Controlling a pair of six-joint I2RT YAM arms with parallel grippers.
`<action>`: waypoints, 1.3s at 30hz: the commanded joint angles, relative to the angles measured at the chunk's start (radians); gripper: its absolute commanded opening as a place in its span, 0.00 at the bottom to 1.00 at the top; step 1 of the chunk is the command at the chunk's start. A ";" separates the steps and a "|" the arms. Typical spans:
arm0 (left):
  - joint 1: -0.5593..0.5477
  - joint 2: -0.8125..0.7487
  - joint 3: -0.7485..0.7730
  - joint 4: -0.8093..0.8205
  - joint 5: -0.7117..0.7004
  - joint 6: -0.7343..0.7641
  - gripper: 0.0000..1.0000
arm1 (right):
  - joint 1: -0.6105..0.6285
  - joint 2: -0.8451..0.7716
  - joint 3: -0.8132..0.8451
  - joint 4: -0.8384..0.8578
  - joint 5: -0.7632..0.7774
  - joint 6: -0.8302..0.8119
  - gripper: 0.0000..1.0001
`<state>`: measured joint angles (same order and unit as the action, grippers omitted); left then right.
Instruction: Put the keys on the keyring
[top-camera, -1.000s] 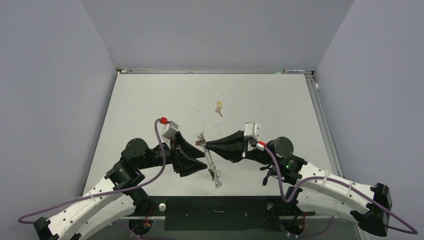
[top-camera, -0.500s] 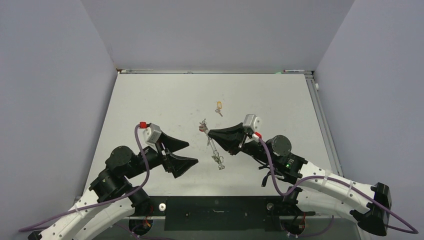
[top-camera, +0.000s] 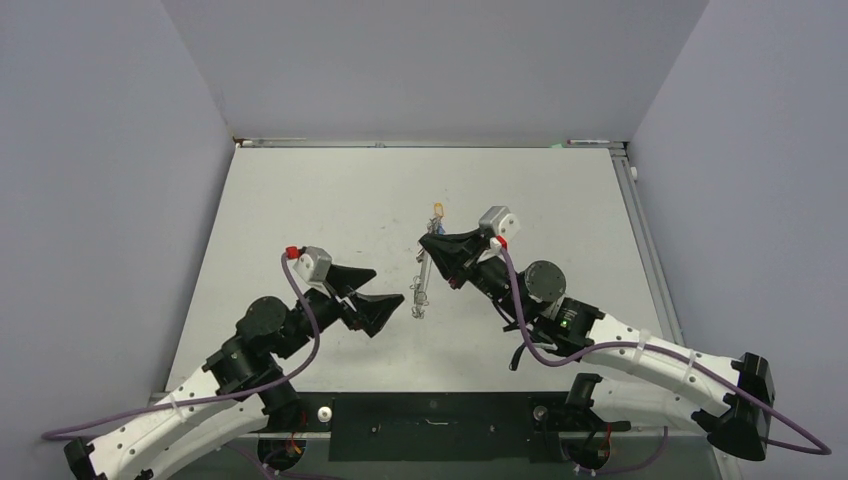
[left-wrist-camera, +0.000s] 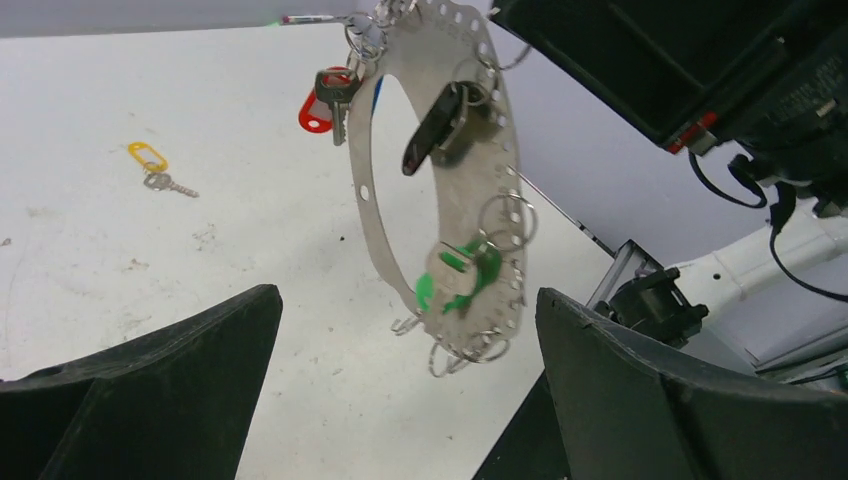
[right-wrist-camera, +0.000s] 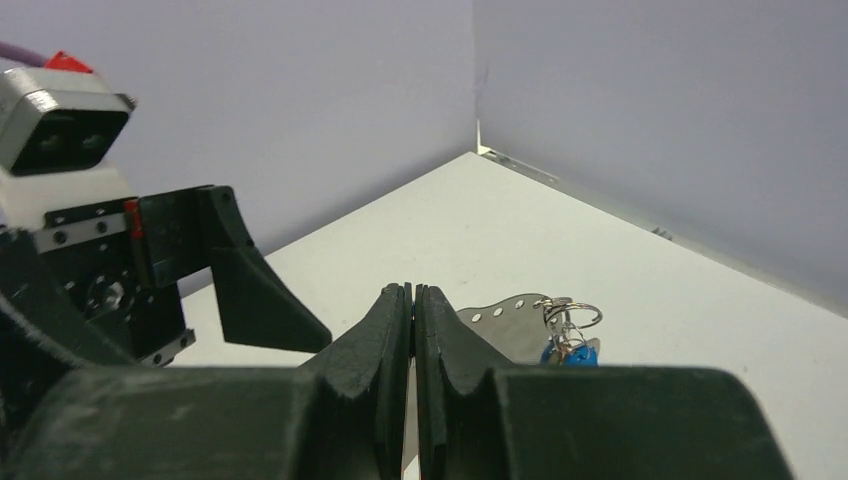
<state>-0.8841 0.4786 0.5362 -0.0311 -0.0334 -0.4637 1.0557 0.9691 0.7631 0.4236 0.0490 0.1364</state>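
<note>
Two end effectors, one keyring, one loose key. First, right end effector (top-camera: 430, 243): fingers pressed together on the upper edge of the keyring (left-wrist-camera: 497, 190), a perforated oval steel band hanging beneath it. Attached to the band: red-tagged key (left-wrist-camera: 322, 100), green-tagged key (left-wrist-camera: 458, 280), blue tag (right-wrist-camera: 570, 352), several bare wire rings (left-wrist-camera: 505, 215). Second, left end effector (top-camera: 388, 284): spread wide, holding nothing, at 9 o'clock of the keyring, not touching. Loose yellow-tagged key (top-camera: 437, 211): flat on the desk (top-camera: 300, 200), at 12 o'clock of the right end effector.

Keyring (left-wrist-camera: 480, 165): shiny, smooth perforated metal. Red tag (left-wrist-camera: 313, 112) probably glossy plastic. Table (left-wrist-camera: 120, 250) matt, scuffed.
</note>
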 joint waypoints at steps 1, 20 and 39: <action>-0.076 -0.022 -0.063 0.250 -0.049 0.098 0.97 | 0.010 0.011 0.078 0.004 0.111 0.018 0.05; -0.149 0.184 -0.234 0.703 -0.042 0.433 0.42 | 0.013 -0.023 0.131 -0.046 0.091 0.037 0.05; -0.210 0.087 -0.196 0.586 -0.087 0.471 0.00 | 0.013 -0.068 0.120 -0.166 0.104 -0.004 0.12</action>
<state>-1.0847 0.5915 0.2794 0.6159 -0.0898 0.0341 1.0622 0.9371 0.8436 0.2703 0.1387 0.1608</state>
